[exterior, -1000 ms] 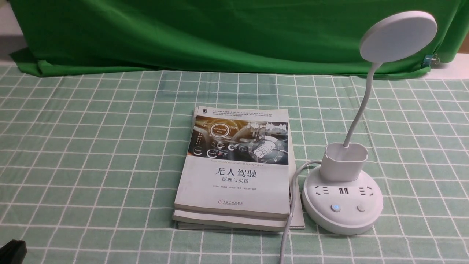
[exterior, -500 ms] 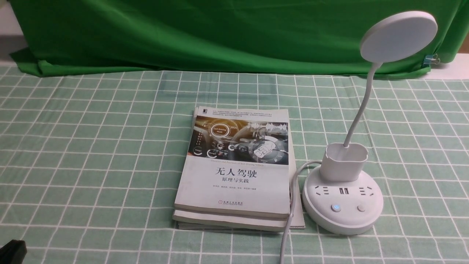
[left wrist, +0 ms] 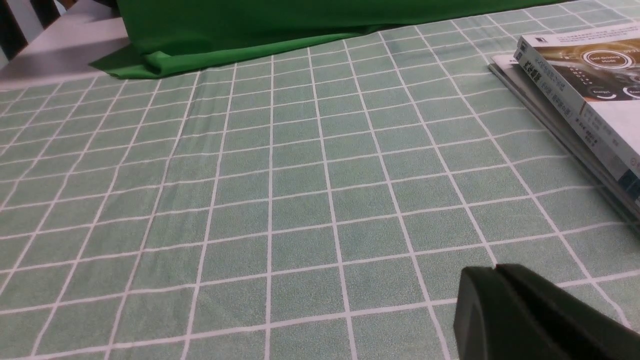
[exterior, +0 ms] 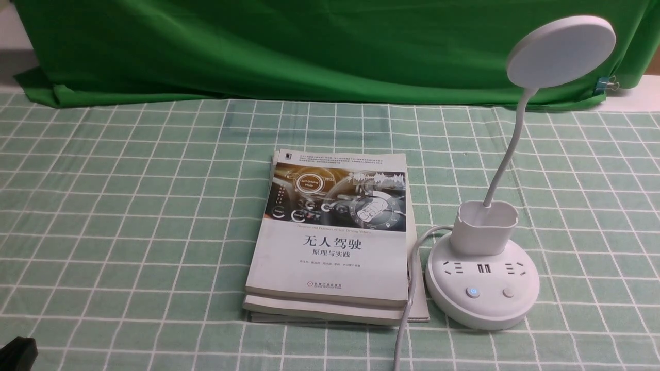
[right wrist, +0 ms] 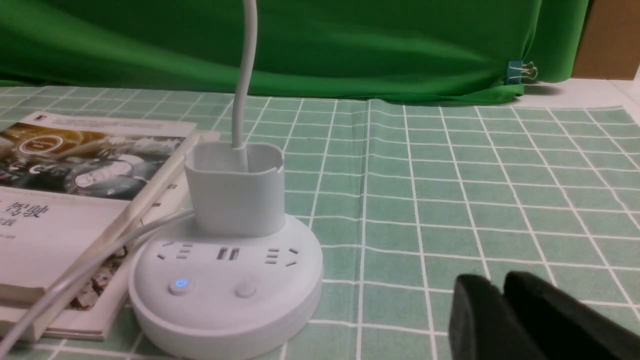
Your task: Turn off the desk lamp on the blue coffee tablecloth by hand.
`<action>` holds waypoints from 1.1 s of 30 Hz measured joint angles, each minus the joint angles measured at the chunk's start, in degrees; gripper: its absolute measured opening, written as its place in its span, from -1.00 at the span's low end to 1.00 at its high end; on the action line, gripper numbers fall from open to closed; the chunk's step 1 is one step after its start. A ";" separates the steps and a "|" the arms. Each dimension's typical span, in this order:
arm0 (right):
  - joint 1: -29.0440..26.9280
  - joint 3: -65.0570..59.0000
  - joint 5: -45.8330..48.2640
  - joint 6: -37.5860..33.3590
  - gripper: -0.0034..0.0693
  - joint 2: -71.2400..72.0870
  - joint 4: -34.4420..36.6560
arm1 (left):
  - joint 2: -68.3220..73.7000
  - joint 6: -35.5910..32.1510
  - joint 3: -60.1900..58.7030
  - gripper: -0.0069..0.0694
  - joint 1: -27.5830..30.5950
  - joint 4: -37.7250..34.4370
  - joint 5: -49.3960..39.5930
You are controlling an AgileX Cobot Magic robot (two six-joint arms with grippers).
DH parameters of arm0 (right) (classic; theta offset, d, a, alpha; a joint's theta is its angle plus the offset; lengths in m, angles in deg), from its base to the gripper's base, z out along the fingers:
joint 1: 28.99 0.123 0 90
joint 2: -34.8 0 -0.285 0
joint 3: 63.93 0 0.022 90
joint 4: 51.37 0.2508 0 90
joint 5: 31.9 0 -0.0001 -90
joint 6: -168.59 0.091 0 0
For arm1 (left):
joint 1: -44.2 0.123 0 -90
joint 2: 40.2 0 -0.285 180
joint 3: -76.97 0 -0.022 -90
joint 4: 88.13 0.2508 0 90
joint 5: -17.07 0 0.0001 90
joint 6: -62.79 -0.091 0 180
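Observation:
The white desk lamp stands at the right of the pale mint-green grid tablecloth (exterior: pixel 129 206): disc head (exterior: pixel 561 50), thin neck, cup holder (exterior: pixel 484 226) and round base (exterior: pixel 482 309). The base has a blue-lit button (exterior: pixel 472 292) and a plain button (exterior: pixel 508 292). Its white cord (exterior: pixel 407 309) runs toward the near edge. The right wrist view shows the base (right wrist: pixel 225 320) and lit button (right wrist: pixel 180 285), with my right gripper (right wrist: pixel 500 287) slightly open and empty, low over the cloth beside the base. My left gripper (left wrist: pixel 497 270) is shut and empty over bare cloth; only a black corner (exterior: pixel 18 353) shows in the front view.
A stack of books (exterior: pixel 335 237) lies just left of the lamp base, touching the cord; it also shows in the left wrist view (left wrist: pixel 590 85). A deep-green backdrop cloth (exterior: pixel 309 46) hangs along the far edge, with a binder clip (exterior: pixel 608 82) at its right end.

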 joint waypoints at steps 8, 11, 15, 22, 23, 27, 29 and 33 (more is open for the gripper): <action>0.00 0.00 0.00 0.00 -0.59 0.00 -0.02 | 0.00 0.00 0.00 -0.82 0.00 0.00 0.00; 0.00 0.00 0.00 0.00 -0.57 0.00 -0.02 | 0.00 0.00 0.00 -0.82 0.00 0.00 0.00; 0.00 0.00 0.00 0.00 -0.54 0.00 -0.02 | 0.00 0.00 0.00 -0.82 0.00 0.00 0.00; 0.00 0.00 0.00 0.00 -0.50 0.00 -0.07 | 0.00 0.00 0.00 -0.82 0.00 0.00 0.00; 0.00 0.00 0.00 0.00 -0.50 0.00 -0.07 | 0.00 0.00 0.00 -0.82 0.00 0.00 0.00; 0.00 0.00 0.00 0.00 -0.49 0.00 -0.07 | 0.00 0.00 0.00 -0.82 0.00 0.00 0.00; 0.00 0.00 -0.11 0.00 -0.48 0.00 -0.07 | 0.00 0.00 0.00 -0.82 0.00 0.00 0.00; 0.00 0.00 -0.24 0.00 -0.47 0.00 -0.07 | 0.00 0.00 0.00 -0.82 0.00 0.00 0.00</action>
